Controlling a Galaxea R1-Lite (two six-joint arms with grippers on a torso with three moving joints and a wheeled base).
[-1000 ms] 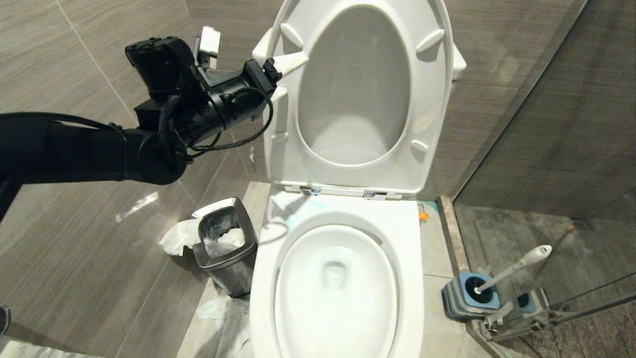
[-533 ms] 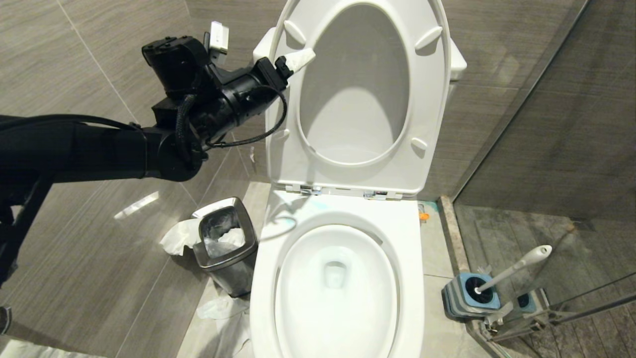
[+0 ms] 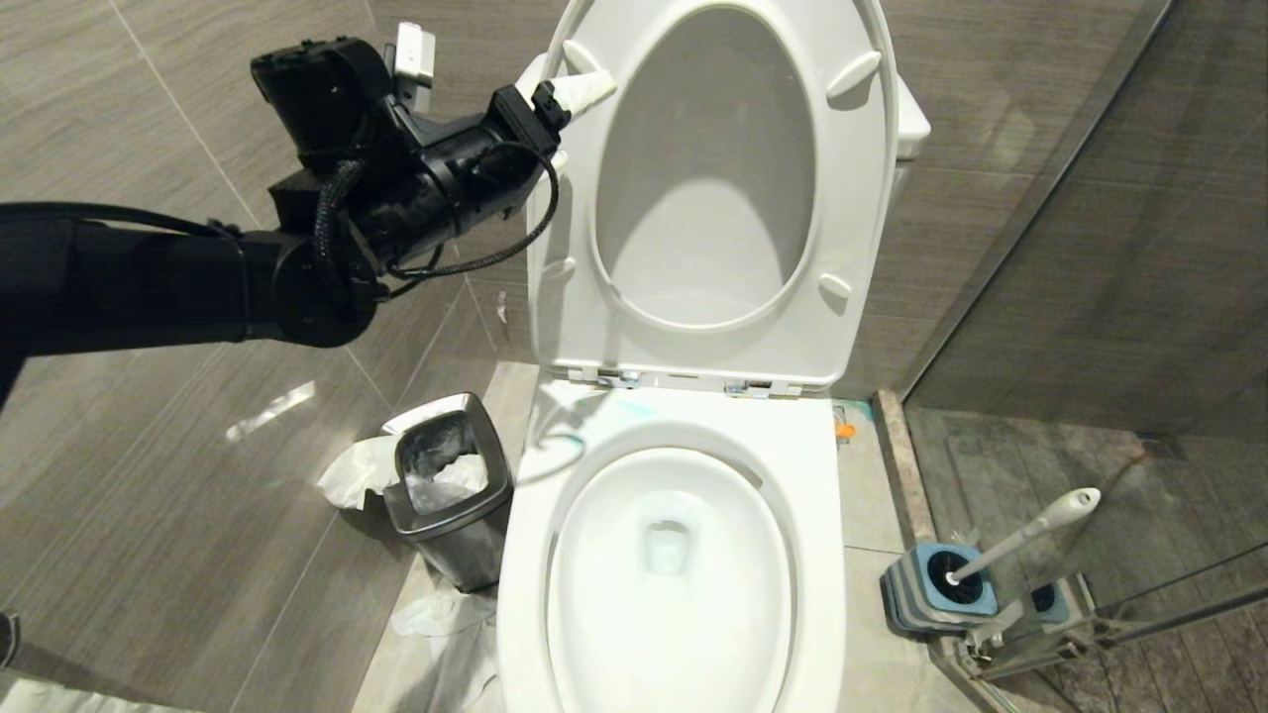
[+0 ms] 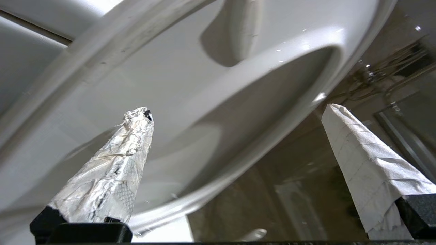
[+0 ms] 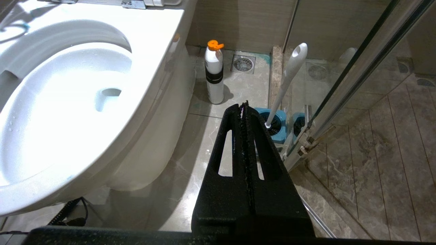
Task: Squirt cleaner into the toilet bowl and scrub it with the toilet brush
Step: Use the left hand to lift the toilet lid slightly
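Note:
The white toilet bowl (image 3: 822, 515) stands with its seat (image 3: 565, 257) and lid raised; a faint turquoise smear of cleaner (image 3: 639, 405) marks the rim's back. My left gripper (image 3: 575, 124) is open at the seat's upper left edge, and its paper-wrapped fingers (image 4: 136, 136) straddle that edge with nothing held. The toilet brush (image 3: 1030, 535) leans in its blue-topped holder (image 3: 936, 584) on the floor right of the bowl. My right gripper (image 5: 243, 105) is shut and empty, well above the floor, short of the brush (image 5: 289, 78). A white bottle with an orange cap (image 5: 214, 75) stands beside the bowl (image 5: 150, 27).
A steel waste bin (image 3: 451, 495) with tissue in and around it stands left of the bowl. A glass shower partition (image 3: 1090, 198) with a metal frame runs along the right, just behind the brush holder. A floor drain (image 5: 243, 63) lies behind the bottle.
My left gripper has risen a little along the seat's left edge. The seat has tipped slightly further back toward the lid. The right arm has not moved.

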